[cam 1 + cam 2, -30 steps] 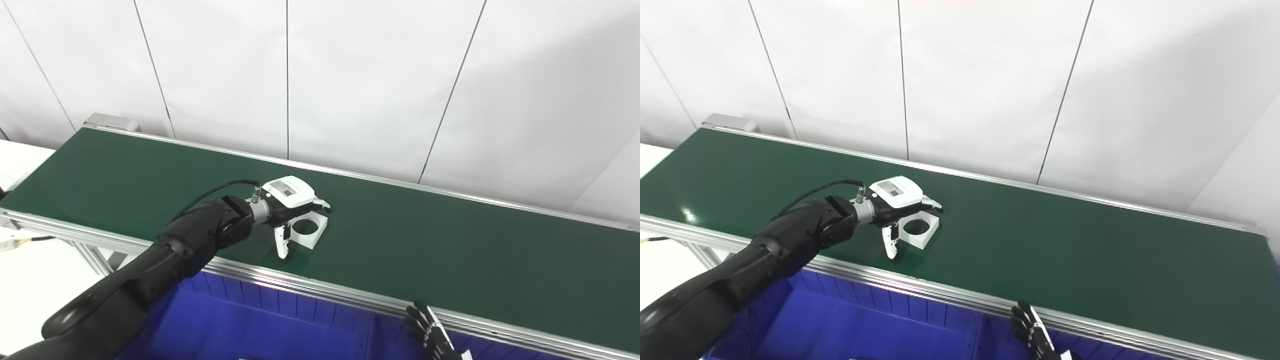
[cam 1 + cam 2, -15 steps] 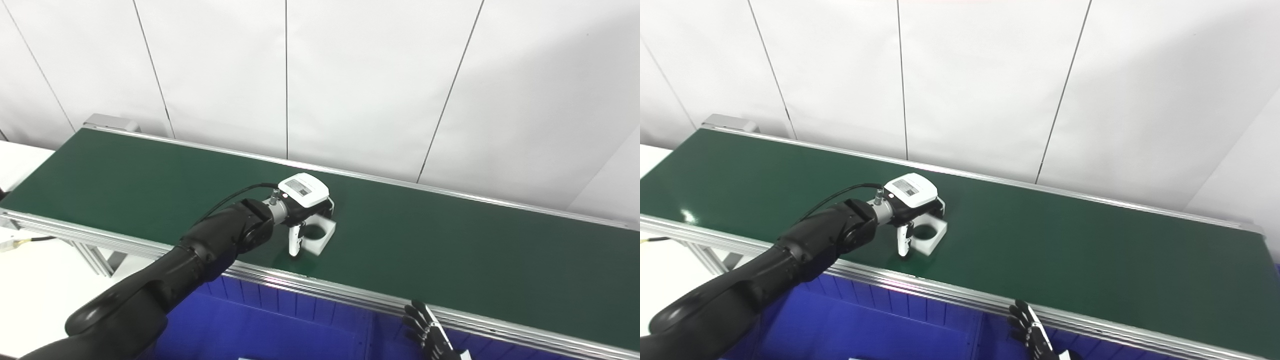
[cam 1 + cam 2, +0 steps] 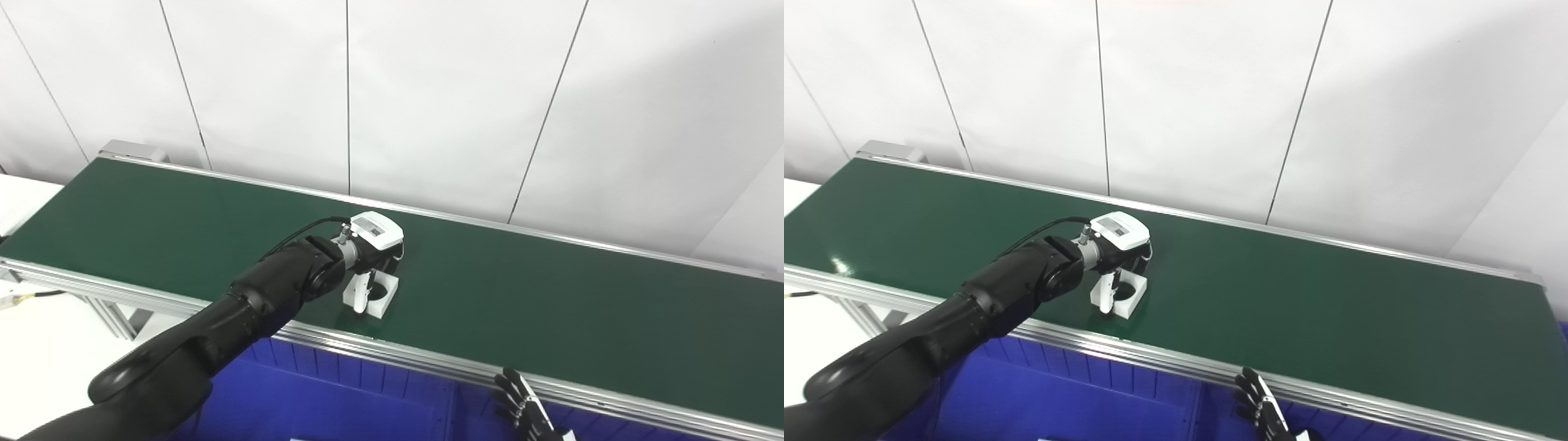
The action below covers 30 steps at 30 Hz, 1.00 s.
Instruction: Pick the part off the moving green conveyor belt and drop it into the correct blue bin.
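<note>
With my left hand (image 3: 375, 245) set over the white part (image 3: 371, 295), I have fingers curled down around it, though whether they pinch it I cannot tell. It lies directly beneath the palm on the green belt (image 3: 551, 306), flat, hole upward, roughly square with no clear long axis. My right hand (image 3: 527, 413) waits well apart, fingers spread.
</note>
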Available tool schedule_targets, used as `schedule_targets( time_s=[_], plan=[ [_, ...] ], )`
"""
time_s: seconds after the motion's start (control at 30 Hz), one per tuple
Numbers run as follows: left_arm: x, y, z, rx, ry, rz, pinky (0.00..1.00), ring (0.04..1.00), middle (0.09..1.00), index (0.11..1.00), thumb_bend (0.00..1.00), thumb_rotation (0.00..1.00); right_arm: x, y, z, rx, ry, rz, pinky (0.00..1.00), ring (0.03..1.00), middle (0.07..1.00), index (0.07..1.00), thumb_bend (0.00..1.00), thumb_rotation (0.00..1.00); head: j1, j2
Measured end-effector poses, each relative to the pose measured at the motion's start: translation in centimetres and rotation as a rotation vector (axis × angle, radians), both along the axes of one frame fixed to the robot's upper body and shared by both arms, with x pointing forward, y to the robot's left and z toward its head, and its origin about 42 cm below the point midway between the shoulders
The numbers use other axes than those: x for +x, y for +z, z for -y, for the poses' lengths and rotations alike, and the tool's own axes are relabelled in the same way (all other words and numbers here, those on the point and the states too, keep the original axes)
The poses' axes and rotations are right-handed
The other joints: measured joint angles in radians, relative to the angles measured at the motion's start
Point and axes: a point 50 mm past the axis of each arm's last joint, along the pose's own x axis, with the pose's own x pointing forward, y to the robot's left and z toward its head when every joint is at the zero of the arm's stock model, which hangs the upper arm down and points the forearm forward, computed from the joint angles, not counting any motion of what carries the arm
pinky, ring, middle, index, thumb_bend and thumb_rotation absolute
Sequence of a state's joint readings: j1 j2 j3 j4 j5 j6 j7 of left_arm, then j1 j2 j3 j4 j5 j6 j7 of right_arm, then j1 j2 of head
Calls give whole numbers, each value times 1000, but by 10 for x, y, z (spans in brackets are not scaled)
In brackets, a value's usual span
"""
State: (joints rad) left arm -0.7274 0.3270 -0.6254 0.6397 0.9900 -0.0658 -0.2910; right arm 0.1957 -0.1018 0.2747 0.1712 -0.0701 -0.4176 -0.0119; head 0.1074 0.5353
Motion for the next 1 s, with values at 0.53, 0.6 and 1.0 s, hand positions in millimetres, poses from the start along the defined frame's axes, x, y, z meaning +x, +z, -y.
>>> schedule_targets(
  time_s=[0.53, 0.6, 1.0],
  plan=[
    [-10, 57, 8, -39, -13, 7, 380, 463, 476, 509, 524, 0, 1, 0, 1, 9, 19, -3, 801, 854, 899, 942, 833, 826, 25, 12],
    [-14, 70, 12, -71, -32, 20, 408, 488, 493, 495, 524, 0, 1, 0, 1, 8, 21, -2, 801, 853, 897, 942, 828, 825, 25, 15],
    [-70, 123, -7, -272, -122, 135, 422, 526, 554, 492, 523, 37, 3, 3, 3, 8, 16, 9, 809, 860, 902, 959, 817, 841, 52, 110]
  ],
)
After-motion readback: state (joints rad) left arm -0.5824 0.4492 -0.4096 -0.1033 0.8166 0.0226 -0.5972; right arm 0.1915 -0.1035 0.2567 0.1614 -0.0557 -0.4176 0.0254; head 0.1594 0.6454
